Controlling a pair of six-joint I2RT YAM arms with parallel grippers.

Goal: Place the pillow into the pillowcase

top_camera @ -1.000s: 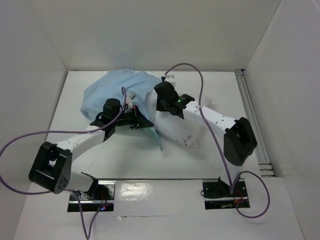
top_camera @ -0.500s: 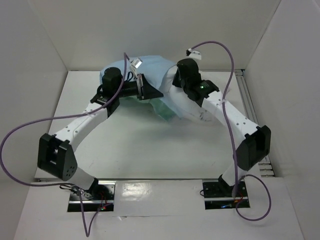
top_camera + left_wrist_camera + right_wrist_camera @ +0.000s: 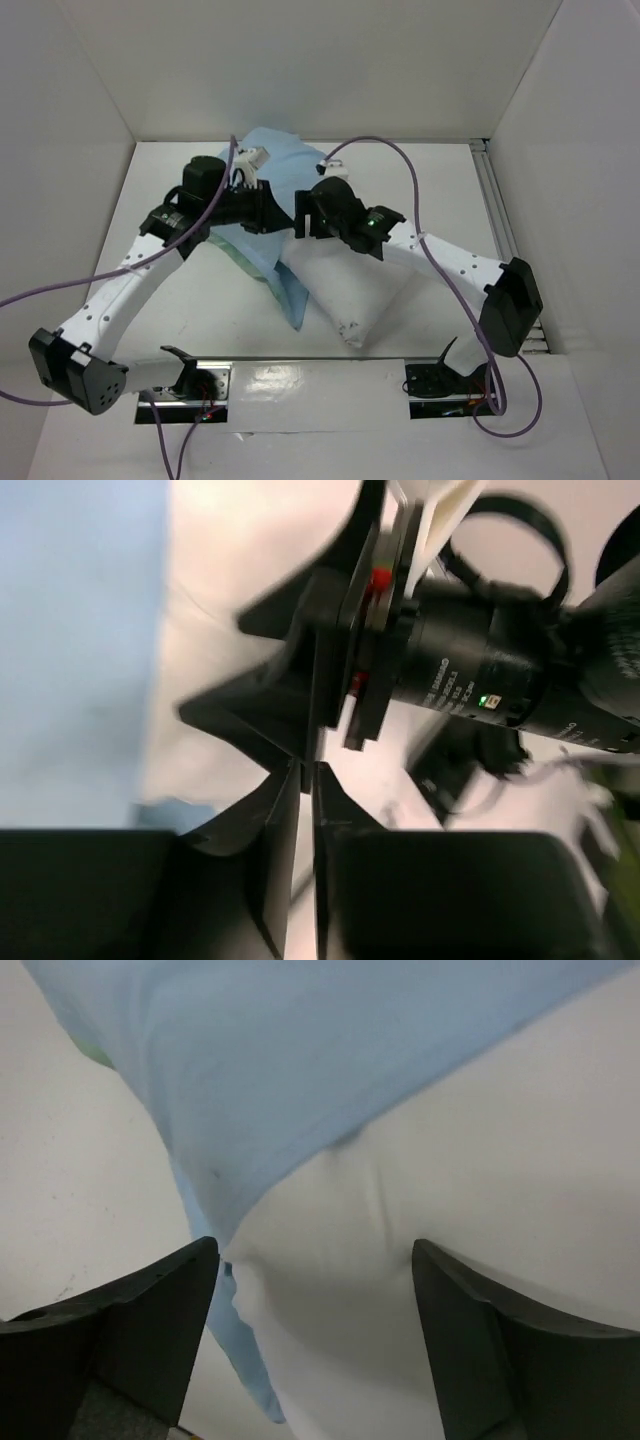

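Observation:
The white pillow lies in the middle of the table, one corner pointing at the near edge. The pale blue pillowcase is draped over its far left end, and a strip hangs down the pillow's left side. My right gripper hovers just above that seam. In the right wrist view it stands wide open over the pillow and the pillowcase, gripping nothing. My left gripper faces it closely. Its jaws are parted by a thin slit with nothing between them, and pillowcase shows to the left.
White walls close in the table at the left, back and right. A metal rail runs along the right side. Purple cables loop off both arms. The right arm's wrist fills the left wrist view.
Both grippers came back from the far wall toward the table's middle. The pillow and pillowcase now lie nearer and lower. The right jaws opened wide and the left jaws parted slightly.

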